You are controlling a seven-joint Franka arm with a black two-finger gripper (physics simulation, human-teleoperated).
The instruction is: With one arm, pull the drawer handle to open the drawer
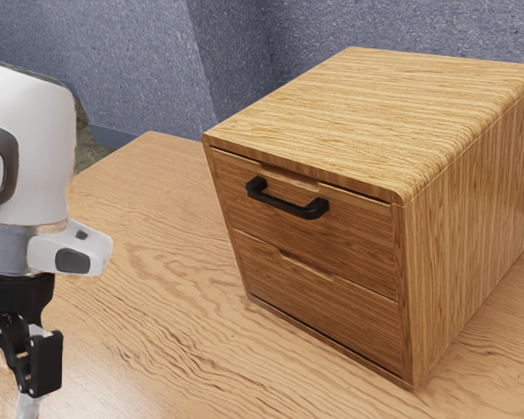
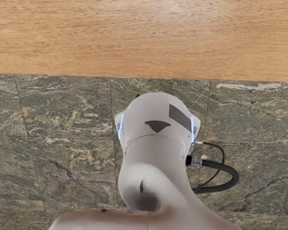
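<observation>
black handle [image 1: 287, 199] sits on the top drawer [image 1: 319, 231] of the wooden cabinet [image 1: 393, 113]; drawer front looks flush, shut. lower drawer [image 1: 323, 301] beneath. cabinet stands on the table [image 1: 157, 288], exterior view's right. just tabletop between handle and gripper [image 1: 22, 371], which hangs low at the exterior view's left edge, well apart from the handle. can't tell if it's released or clenched. wrist view looks at white arm link [image 2: 153, 158], cable [image 2: 221, 175], stone floor [image 2: 53, 143].

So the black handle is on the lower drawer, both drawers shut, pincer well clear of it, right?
No: the black handle sits on the upper drawer, not the lower drawer, as the exterior view shows. Both drawers look shut, and the pincer is well clear of the handle.
</observation>
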